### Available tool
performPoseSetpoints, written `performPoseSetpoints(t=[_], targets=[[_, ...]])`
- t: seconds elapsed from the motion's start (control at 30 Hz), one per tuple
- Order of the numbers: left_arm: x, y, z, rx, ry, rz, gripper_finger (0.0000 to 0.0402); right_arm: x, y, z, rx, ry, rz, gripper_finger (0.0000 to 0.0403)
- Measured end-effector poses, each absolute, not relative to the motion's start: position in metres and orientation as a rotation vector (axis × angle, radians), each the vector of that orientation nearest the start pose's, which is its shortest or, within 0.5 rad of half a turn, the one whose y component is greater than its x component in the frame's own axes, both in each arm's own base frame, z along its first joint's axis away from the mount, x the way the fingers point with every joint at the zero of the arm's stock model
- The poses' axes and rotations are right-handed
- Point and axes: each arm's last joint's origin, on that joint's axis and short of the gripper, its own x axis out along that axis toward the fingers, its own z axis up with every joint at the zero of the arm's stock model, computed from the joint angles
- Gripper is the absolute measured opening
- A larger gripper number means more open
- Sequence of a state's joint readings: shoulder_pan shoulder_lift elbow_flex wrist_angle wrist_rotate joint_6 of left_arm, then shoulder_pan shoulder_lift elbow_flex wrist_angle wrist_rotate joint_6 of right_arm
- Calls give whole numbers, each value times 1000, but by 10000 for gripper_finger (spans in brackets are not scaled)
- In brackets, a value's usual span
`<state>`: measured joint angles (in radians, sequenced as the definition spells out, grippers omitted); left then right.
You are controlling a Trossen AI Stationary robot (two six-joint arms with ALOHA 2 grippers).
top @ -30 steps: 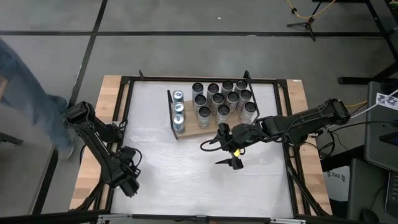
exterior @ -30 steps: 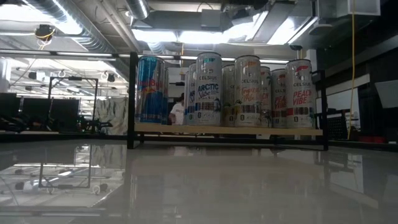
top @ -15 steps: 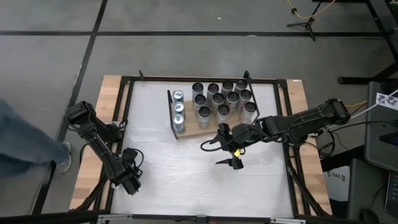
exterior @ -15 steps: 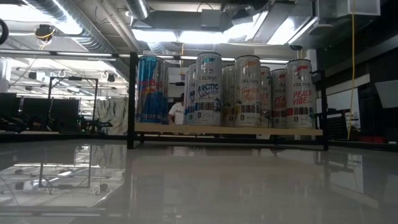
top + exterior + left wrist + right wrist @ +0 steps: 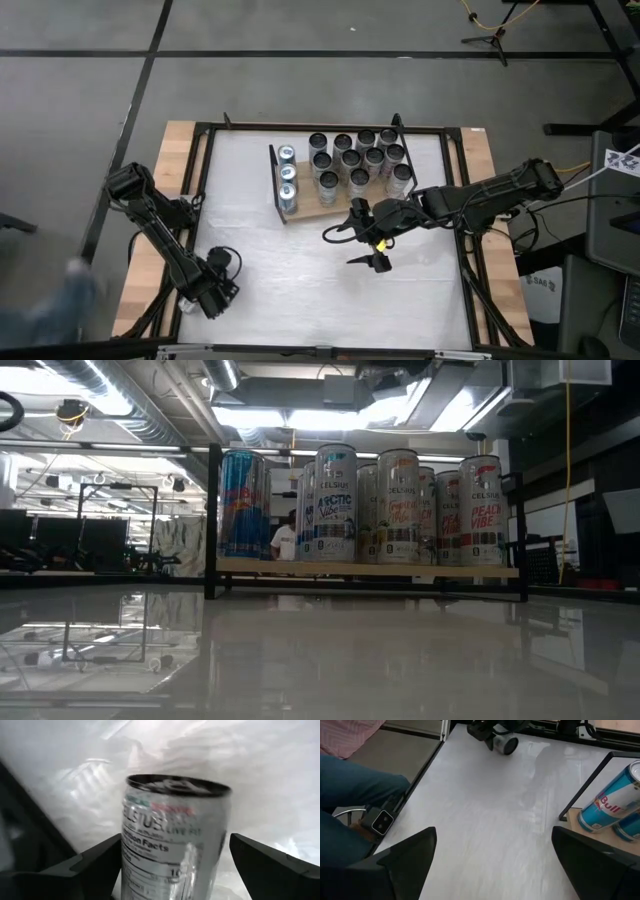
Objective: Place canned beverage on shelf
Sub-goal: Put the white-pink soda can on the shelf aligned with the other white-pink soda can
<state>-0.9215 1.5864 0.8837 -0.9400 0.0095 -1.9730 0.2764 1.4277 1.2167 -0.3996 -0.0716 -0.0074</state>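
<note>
The shelf [image 5: 370, 569] has a light-brown wooden board and thin black wire ends. On it, the Red Bull cans [image 5: 243, 505] are blue and silver with red letters. The Celsius cans [image 5: 398, 507] are silver-white; one has blue "Arctic Vibe" print, others have red-orange "Peach Vibe" print. The can [image 5: 174, 837] between the black fingers [image 5: 272, 870] is silver with dark and reddish text. The tabletop [image 5: 300, 270] is white and glossy.
</note>
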Motion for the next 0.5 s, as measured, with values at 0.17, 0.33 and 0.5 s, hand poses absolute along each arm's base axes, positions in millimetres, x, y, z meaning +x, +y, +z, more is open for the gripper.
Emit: performPoseSetpoints(t=[0.17,0.33,0.5], targets=[[151,-195,158,-769,1403,818,349,301,88,317,-69,610,340,390],[157,-194,158,-768,1365,790,345,301,88,317,-69,609,340,390],[159,-193,158,-736,1375,758,317,301,88,317,-69,609,339,390]])
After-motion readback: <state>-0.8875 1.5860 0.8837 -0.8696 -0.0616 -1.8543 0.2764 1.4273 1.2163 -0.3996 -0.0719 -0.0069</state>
